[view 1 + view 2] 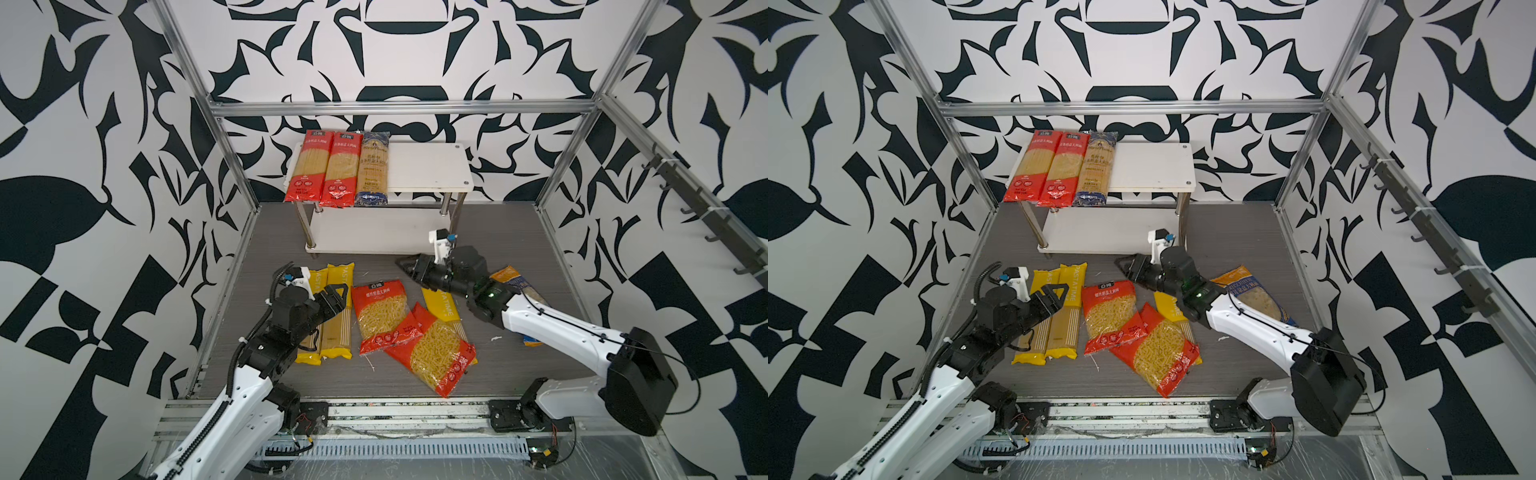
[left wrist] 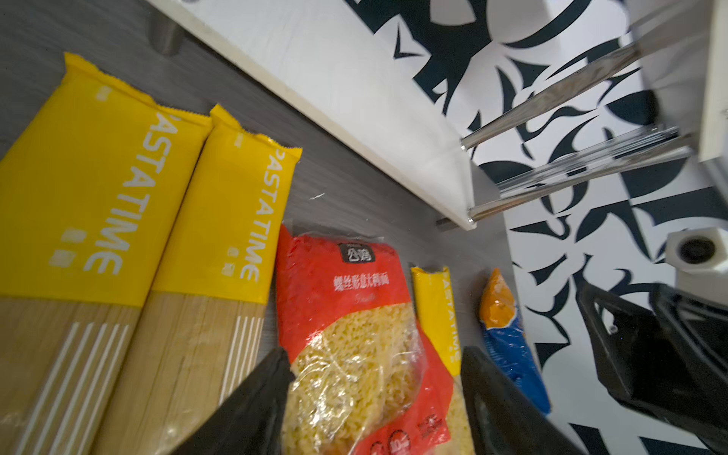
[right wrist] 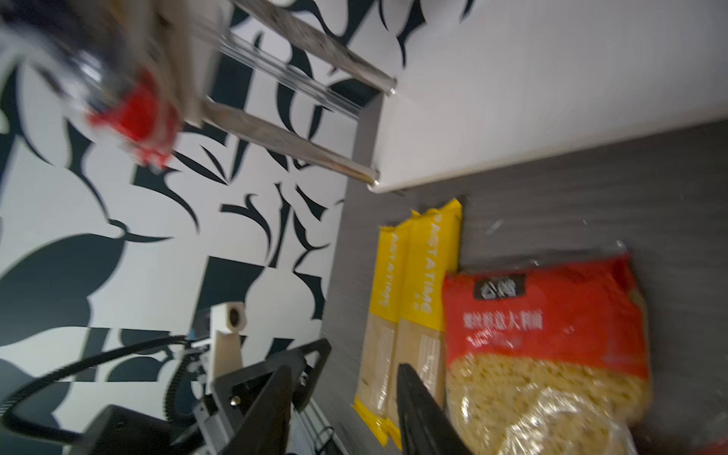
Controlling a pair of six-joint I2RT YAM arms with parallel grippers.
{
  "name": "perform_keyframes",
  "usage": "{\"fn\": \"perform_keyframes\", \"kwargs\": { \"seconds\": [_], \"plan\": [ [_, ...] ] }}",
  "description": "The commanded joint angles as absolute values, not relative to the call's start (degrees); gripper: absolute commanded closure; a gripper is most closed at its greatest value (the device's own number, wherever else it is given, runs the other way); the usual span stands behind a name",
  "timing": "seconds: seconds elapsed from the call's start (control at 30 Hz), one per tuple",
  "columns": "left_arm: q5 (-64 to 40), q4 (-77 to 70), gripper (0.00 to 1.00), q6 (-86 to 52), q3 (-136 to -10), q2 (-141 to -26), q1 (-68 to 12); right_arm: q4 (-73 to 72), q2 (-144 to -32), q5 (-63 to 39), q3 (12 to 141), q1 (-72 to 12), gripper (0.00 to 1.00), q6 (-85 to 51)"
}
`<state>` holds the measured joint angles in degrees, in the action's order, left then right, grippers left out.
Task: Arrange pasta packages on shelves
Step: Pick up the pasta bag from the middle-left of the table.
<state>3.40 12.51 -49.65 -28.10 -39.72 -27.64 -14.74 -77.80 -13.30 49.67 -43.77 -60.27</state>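
The shelves [image 1: 428, 166] stand at the back. Two red spaghetti packs [image 1: 309, 166] and a dark-blue one [image 1: 372, 168] lie side by side on the left of the top board. On the floor lie two yellow PASTATIME packs [image 1: 338, 332], two overlapping red fusilli bags [image 1: 380, 318], a third yellow pack [image 1: 442, 305] partly under them, and a blue-orange bag [image 1: 1254, 295] partly under the right arm. My left gripper [image 1: 337, 296] [image 2: 374, 394] hangs open over the yellow packs, holding nothing. My right gripper [image 1: 405, 266] [image 3: 342, 402] is open and empty in front of the lower board.
Aluminium frame rails [image 1: 399, 108] box in the grey floor [image 1: 519, 365]. The right half of the top board and the lower board [image 1: 374, 232] are bare. Chrome legs [image 1: 305, 228] stand at the rack's corners. A hook rail [image 1: 698, 208] runs along the right wall.
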Motion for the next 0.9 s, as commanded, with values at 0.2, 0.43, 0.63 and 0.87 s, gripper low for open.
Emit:
{"fn": "perform_keyframes", "kwargs": {
  "seconds": [0.2,0.43,0.63,0.87],
  "plan": [
    [17.0,16.4,0.27,-51.2,-25.8,-50.0,-32.0,-20.9,-98.1,-5.6,55.1,-57.0,0.71,-58.5],
    [16.2,21.2,0.27,-51.6,-23.2,-43.7,-25.1,-20.0,-112.0,-6.6,65.5,-61.9,0.73,-61.5],
    [14.6,22.6,0.27,-51.8,-22.4,-40.6,-23.6,-9.9,-114.3,1.7,67.0,-61.8,0.63,-63.7],
    [12.9,19.4,0.27,-52.5,-21.7,-42.5,-23.6,-2.0,-114.6,3.3,68.7,-58.2,0.46,-61.8]
  ]
}}
